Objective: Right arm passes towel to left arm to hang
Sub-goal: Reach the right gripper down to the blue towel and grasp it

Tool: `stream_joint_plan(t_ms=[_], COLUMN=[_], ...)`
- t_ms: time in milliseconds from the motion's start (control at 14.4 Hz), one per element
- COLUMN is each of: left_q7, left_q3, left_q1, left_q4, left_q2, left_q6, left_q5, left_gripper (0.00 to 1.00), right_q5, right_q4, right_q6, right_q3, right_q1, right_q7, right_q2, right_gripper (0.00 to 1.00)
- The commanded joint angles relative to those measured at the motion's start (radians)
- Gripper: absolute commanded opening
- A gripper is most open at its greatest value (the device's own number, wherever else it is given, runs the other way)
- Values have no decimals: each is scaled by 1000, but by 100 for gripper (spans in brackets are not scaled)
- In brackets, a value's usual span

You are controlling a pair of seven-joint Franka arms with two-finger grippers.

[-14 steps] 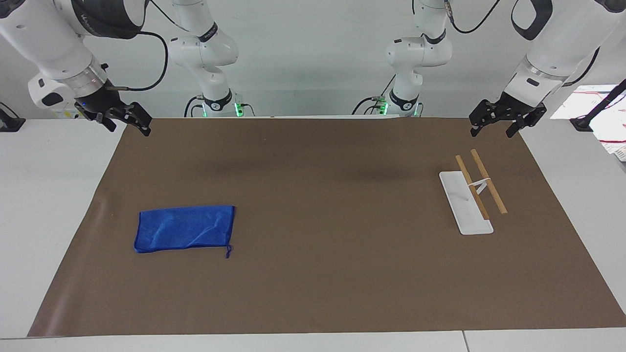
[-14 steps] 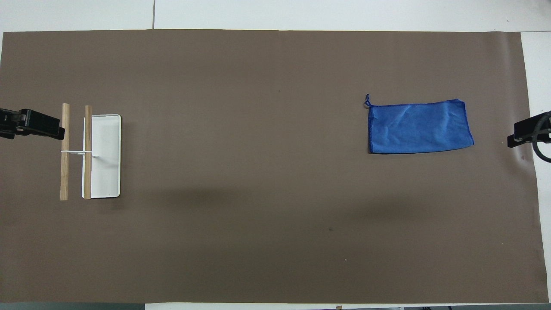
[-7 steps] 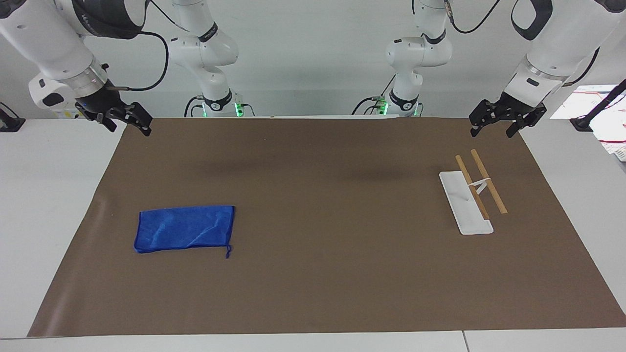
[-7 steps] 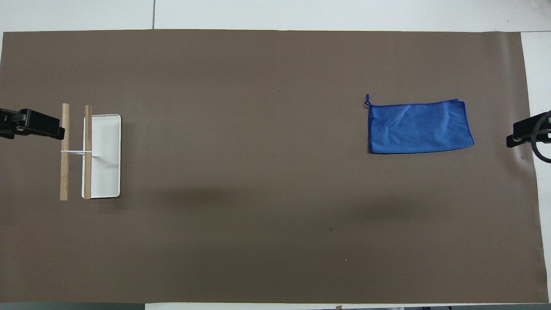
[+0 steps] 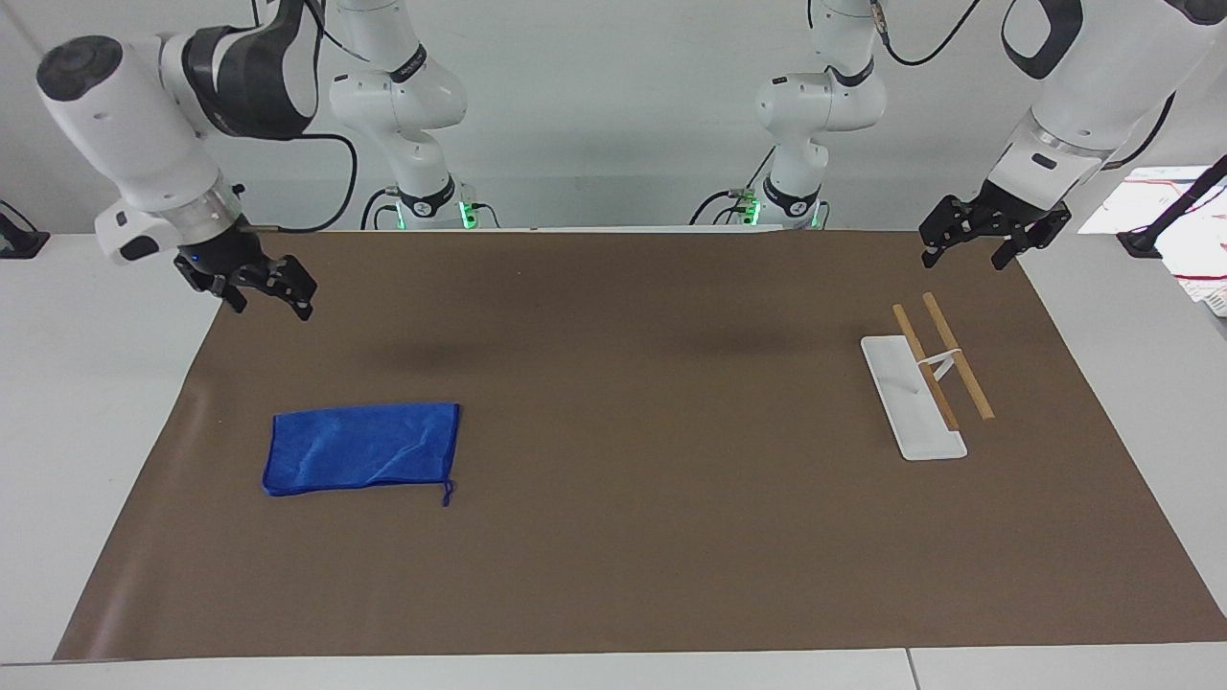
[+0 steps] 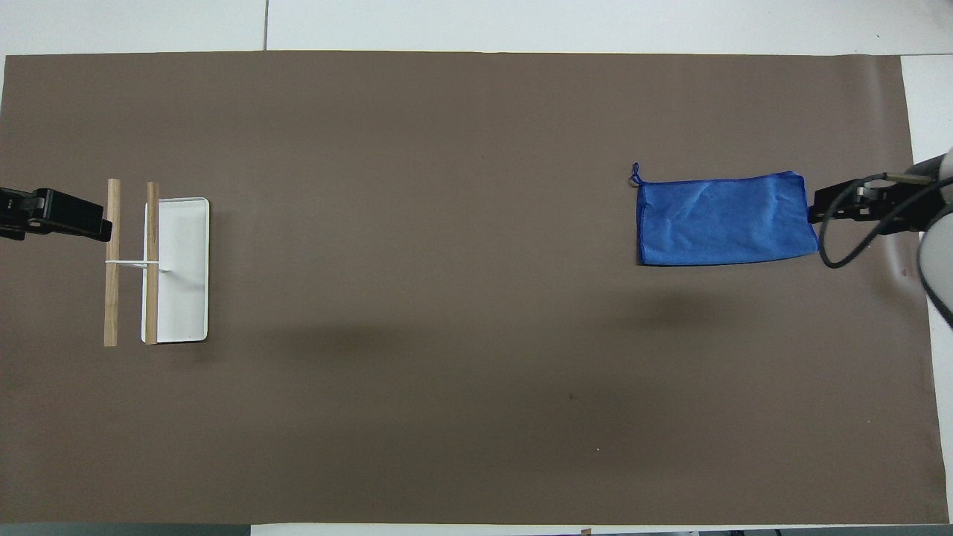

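**Towel flat on the bench, both hands up and empty**

Nearest the robots, the right hand (image 5: 269,290) hangs in the air over the brown mat (image 5: 633,537), above its edge at the right arm's end of the bench (image 5: 86,383). Its two fingers stand apart with nothing between them. From overhead it appears just beside the towel's short edge, but the facing view shows it well above the cloth and touching nothing.

The left hand (image 5: 992,235) waits in the air at the left arm's end, over the mat's edge beside the rack (image 5: 920,383). Its fingers are also spread and empty.

Farther out on that end stands the rack, a white tray base carrying two raised wooden rails, parallel and close together.

Farthest from the robots lies the towel (image 5: 364,447), blue, spread flat on the mat toward the right arm's end, well apart from the rack. A thin loop cord (image 5: 446,494) trails from its corner toward the middle of the bench.

Likely risks: the cloth lies flat and thin, so fingers coming down may skid over it or pinch the mat as well. A grip on one layer or one edge may let the towel slip or bunch in the lift. At the pass, a hanging cloth gives the left hand little to catch; a release too soon would drop it. The narrow rails could catch the drape.
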Motion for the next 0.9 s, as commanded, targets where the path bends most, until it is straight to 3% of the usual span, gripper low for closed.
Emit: stream_joint_plan(t_ms=[0, 139, 347, 556, 833], left_q7=[-10, -11, -11, -10, -10], left_q3=[-4, -4, -4, -4, -4], left_q1=[4, 4, 4, 4, 4], left_q4=[-19, -19, -19, -19, -19], left_q2=[-13, -13, -13, -13, -13], left_q6=[10, 10, 10, 10, 10], left_q5=[10, 10, 10, 10, 10], left_gripper=[100, 100, 100, 100, 100], right_q5=[30, 31, 38, 172, 156], right_q4=[-77, -129, -128, -122, -122], right_q6=[187, 317, 387, 450, 536], right_q3=[0, 2, 2, 2, 0], right_q1=[24, 26, 30, 35, 41], right_q7=[-23, -31, -63, -98, -230], right_q2=[83, 128, 223, 296, 341], right_gripper=[100, 100, 100, 100, 100])
